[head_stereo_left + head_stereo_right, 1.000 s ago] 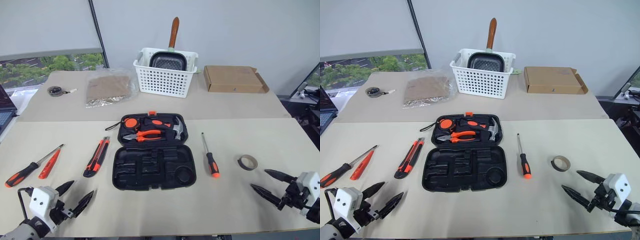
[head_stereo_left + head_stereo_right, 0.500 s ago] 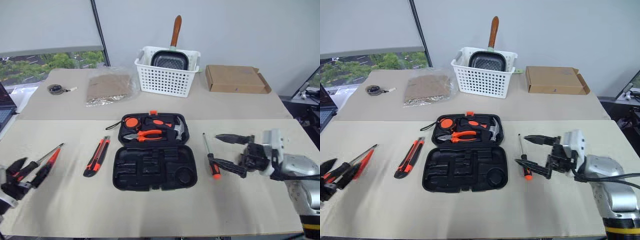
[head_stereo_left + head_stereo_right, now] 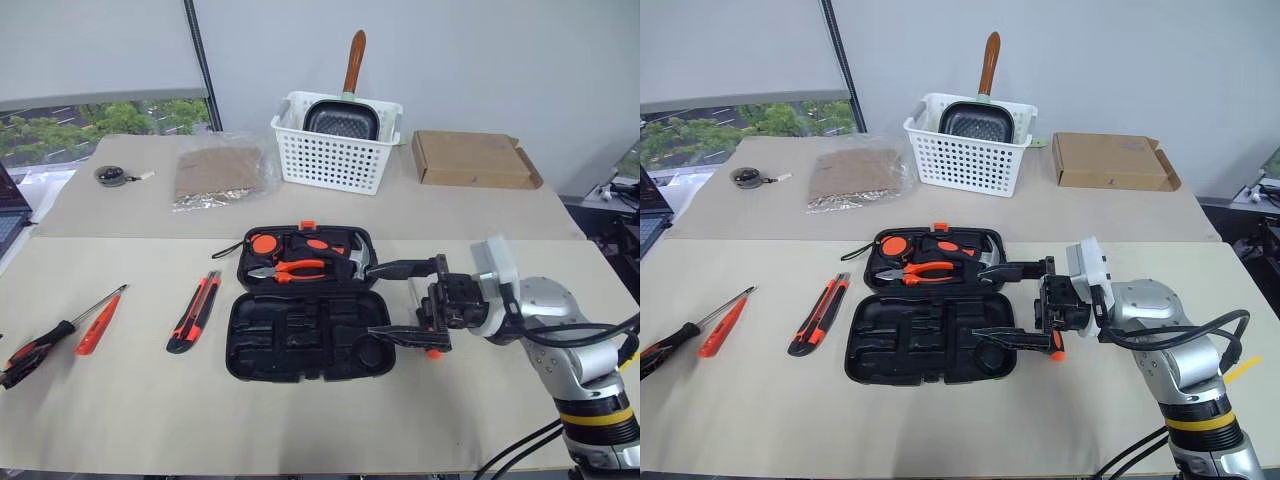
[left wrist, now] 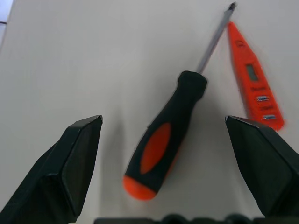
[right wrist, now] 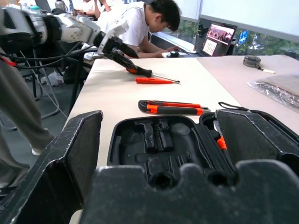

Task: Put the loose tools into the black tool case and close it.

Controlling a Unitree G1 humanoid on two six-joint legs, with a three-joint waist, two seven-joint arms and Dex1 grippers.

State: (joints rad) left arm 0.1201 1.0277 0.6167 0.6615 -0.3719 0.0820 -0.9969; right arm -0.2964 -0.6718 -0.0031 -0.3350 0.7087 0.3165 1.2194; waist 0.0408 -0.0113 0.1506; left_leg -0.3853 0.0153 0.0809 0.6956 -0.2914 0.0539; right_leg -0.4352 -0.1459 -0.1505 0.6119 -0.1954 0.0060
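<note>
Beige table (image 3: 300, 420) held the open black tool case (image 3: 308, 335) in the middle. Since a second ago, the right gripper (image 3: 405, 300) had swung in from the table's right front corner and now hung with fingers spread wide over a screwdriver (image 3: 428, 345) beside the case. The left gripper (image 4: 173, 163), also wide open, had moved out to the left edge, over a long screwdriver (image 4: 166, 140), whose tip pointed away toward the slim red screwdriver (image 4: 252, 91).
</note>
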